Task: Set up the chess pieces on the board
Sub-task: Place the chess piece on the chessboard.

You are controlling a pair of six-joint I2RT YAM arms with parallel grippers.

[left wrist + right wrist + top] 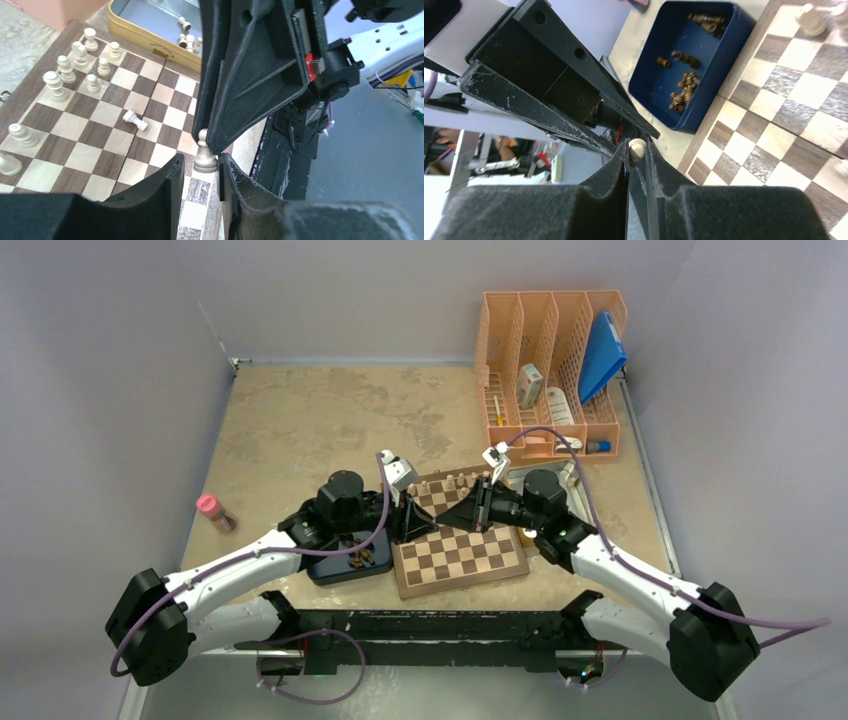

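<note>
Closest in the left wrist view, the left pincer (201, 162) has its black fingers (170, 180) on either side of the base of a pale pawn (205, 159). A sliver of board shows between one finger and the piece, so these jaws stand narrowly apart and are not clamping it. The right pincer (637, 151) reaches in from the opposite side and is closed on the pawn's round head, which sits pinched between its two fingertips (619, 160). The pawn is upright, over the squares near one edge of the board (455, 562); its base is held well clear of the wood. The board lies on the tabletop (300, 420) just in front of the arm bases, and both pincers meet above it. Several pale pieces (75, 65) stand in a cluster along its far edge, and one fallen pale piece (135, 120) lies on its side nearer the middle. Touching the board's left side is a dark blue tray (696, 117) holding loose dark brown pieces (684, 87). A yellow tray (145, 45) with a few more pale chessmen lies just off the board's other side. An orange rack (550, 370) stands at the far right, and a pink-capped bottle (213, 510) lies well apart at the left edge.
</note>
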